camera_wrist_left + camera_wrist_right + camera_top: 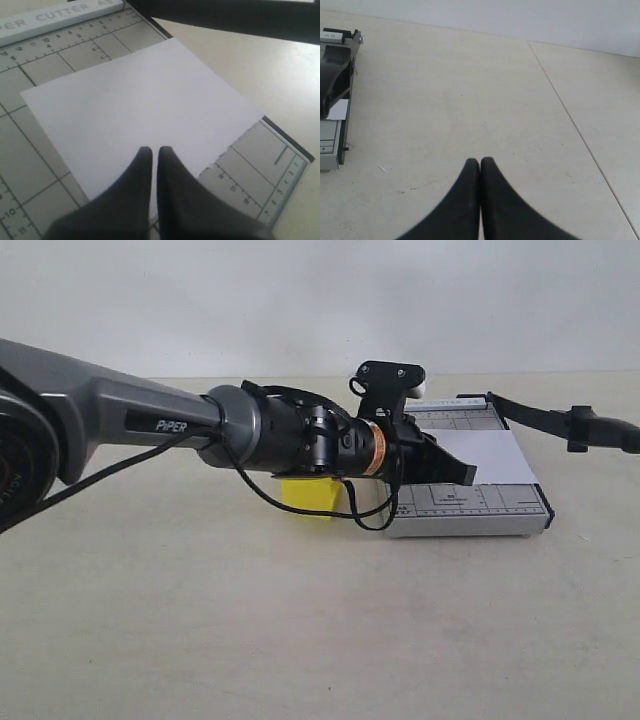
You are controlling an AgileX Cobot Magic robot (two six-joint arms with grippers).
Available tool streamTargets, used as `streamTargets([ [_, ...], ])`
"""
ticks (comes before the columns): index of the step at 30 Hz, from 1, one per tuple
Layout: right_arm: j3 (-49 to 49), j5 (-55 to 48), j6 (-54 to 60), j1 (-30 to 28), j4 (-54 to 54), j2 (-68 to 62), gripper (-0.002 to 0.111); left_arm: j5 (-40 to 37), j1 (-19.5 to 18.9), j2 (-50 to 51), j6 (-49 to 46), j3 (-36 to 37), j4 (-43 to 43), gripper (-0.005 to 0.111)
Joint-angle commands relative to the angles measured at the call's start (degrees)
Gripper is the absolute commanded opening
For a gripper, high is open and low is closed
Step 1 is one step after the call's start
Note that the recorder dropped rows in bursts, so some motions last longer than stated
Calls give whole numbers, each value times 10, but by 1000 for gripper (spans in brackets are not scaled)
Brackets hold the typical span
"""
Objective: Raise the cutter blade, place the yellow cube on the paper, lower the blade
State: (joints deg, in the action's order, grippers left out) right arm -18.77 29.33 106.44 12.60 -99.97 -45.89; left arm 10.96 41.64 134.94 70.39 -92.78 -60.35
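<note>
- Long thin black cutter blade [545, 418] with a thick rounded handle end: we record it lifted clear of the grey gridded paper-cutter board [470, 505]. In the exterior view its long axis runs from the hinge at the board's far corner out to the right, and the handle end points past the board's right side.
- Small plain white sheet of paper [140, 105]: it lies flat on the board, reaching its blade-side edge. One edge looks ragged.
- Bright yellow plastic cube [315, 498]: it sits on the pale beige tabletop [200, 620] just left of the board, partly hidden under the left arm. It is not on the paper.
- Left gripper [151, 150]: it hangs over the paper. We see its jaws drawn nearly together with only a thin slit between them, and they pinch nothing.
- Right gripper [480, 161]: it is over bare tabletop, well apart from the board. Its jaws are pressed together and empty.
</note>
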Motion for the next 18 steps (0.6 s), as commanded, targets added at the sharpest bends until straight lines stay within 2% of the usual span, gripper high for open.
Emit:
streamTargets([
  [1, 1, -7, -1, -1, 0, 0, 0, -5, 15, 17, 3, -20, -20, 4],
  [4, 1, -7, -1, -1, 0, 0, 0, -12, 35, 42, 3, -42, -27, 4],
  [11, 1, -7, -1, -1, 0, 0, 0, -3, 37, 83, 16, -90, -25, 4],
  [15, 1, -7, -1, -1, 0, 0, 0, 37, 37, 71, 5, -92, -25, 4],
  [18, 1, -6, -2, -1, 0, 0, 0, 15, 36, 40, 5, -92, -24, 4],
])
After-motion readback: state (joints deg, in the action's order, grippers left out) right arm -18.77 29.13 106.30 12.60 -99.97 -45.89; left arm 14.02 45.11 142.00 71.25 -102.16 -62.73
